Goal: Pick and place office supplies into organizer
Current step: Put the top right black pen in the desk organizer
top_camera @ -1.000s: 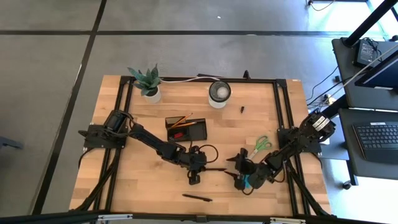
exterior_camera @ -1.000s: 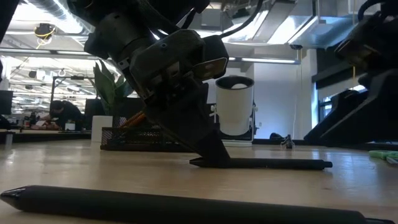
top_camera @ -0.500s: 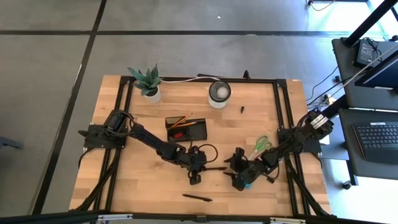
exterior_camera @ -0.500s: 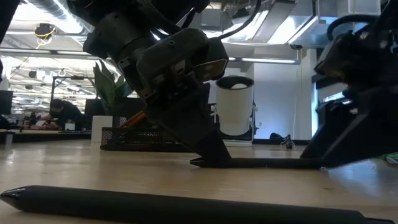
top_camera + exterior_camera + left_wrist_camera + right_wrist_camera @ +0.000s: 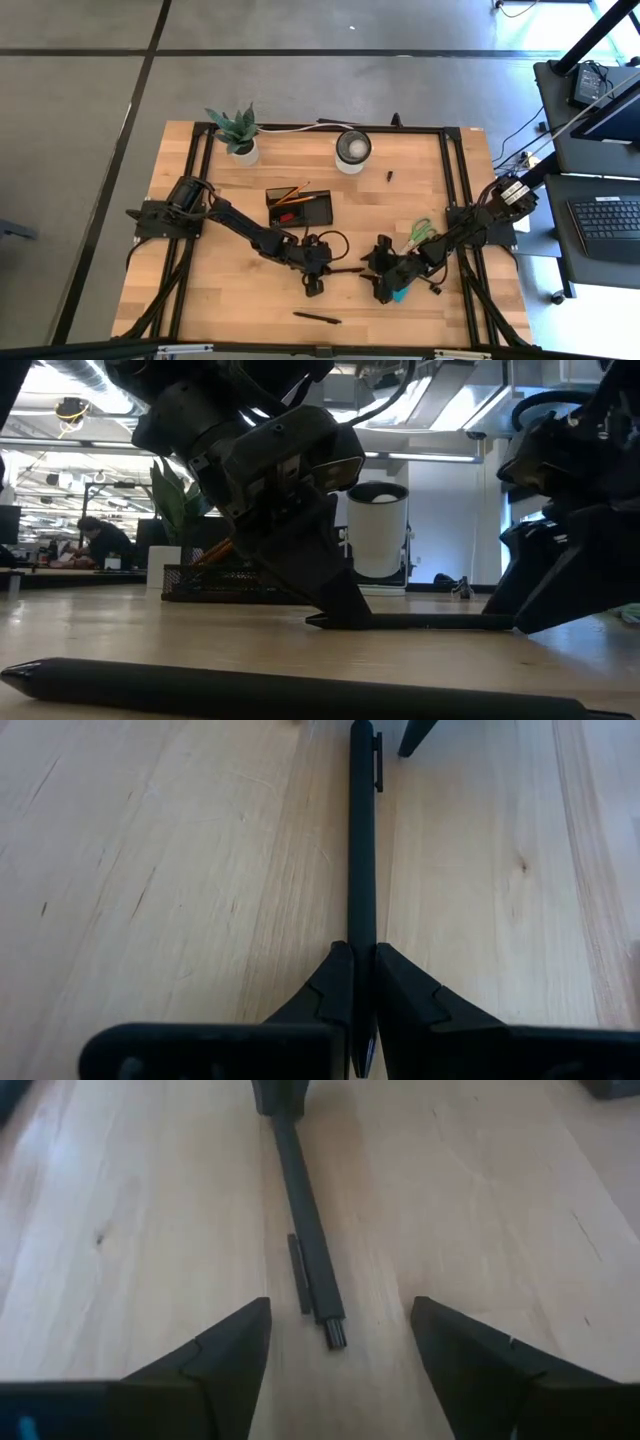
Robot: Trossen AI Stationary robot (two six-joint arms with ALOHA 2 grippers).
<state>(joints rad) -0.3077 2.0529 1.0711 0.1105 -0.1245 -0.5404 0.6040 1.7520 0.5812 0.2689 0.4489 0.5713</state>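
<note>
No text, label, brand, number or sign can be read in any of the views.

Held pen: slim black pen (image 5: 362,840) lying flat mid-table, one end pinched.
Second pen: black pen (image 5: 317,318) by the table's front edge.
Scissors: green-handled scissors (image 5: 420,233) near the right edge.
Organizer: black mesh tray (image 5: 300,208), orange pencils inside.
</note>
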